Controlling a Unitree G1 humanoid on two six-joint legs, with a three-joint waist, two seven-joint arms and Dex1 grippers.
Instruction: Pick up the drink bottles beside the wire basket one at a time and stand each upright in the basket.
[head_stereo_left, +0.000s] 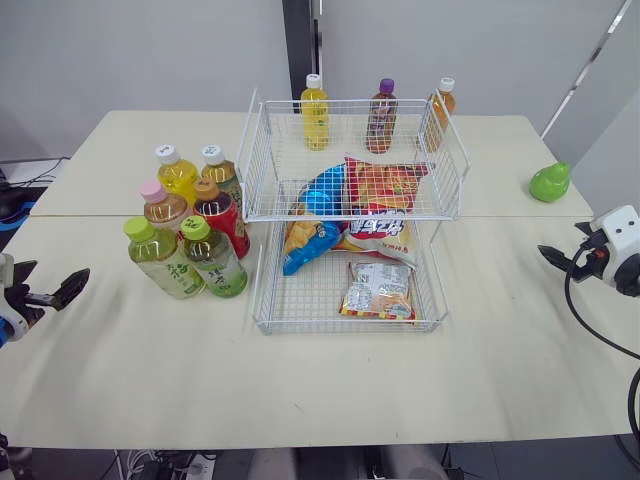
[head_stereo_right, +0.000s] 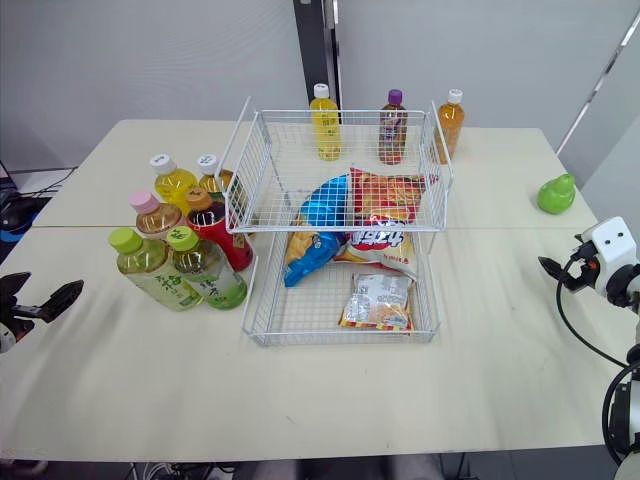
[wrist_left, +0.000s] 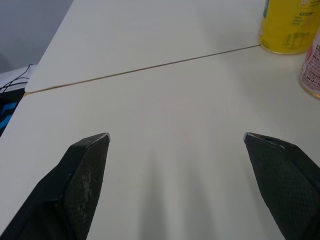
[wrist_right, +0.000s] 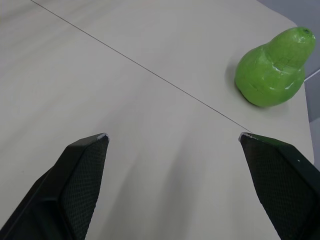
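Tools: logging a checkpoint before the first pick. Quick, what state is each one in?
Left tool: open, holding nothing.
Right tool: open, holding nothing.

No text can be read with certainty. On the snack bag (head_stereo_left: 380, 222) in the wire basket (head_stereo_left: 262, 300), the large blue lettering is upside down and illegible. On the green-capped bottle (head_stereo_left: 172, 268), the label characters are too small to read. On the yellow bottle (wrist_left: 290, 25), the fine print is illegible.

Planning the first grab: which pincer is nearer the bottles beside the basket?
Left. The left pincer is just left of the bottles; the right pincer is beyond the basket, by the pear.
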